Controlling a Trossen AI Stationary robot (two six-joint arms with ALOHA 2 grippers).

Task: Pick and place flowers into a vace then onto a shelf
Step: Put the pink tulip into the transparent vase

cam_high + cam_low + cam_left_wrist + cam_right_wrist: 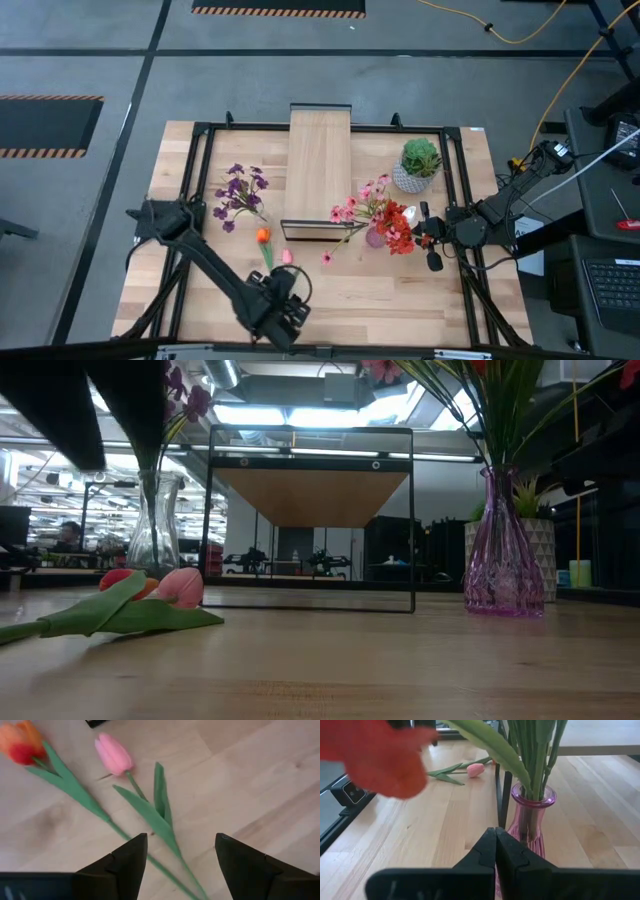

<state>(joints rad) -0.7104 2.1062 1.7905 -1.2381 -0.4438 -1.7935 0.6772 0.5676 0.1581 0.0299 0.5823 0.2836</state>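
Though tulips visible, no writing.

The pink tulip and orange tulip lie flat on the table, side by side, green stems and leaves trailing toward the near edge. Purple flowers stand in a clear vase left of the shelf. Pink blossoms and red blooms stand in a pink vase just right of the shelf's near end. The shelf, light wood on a dark frame, stands mid-table.
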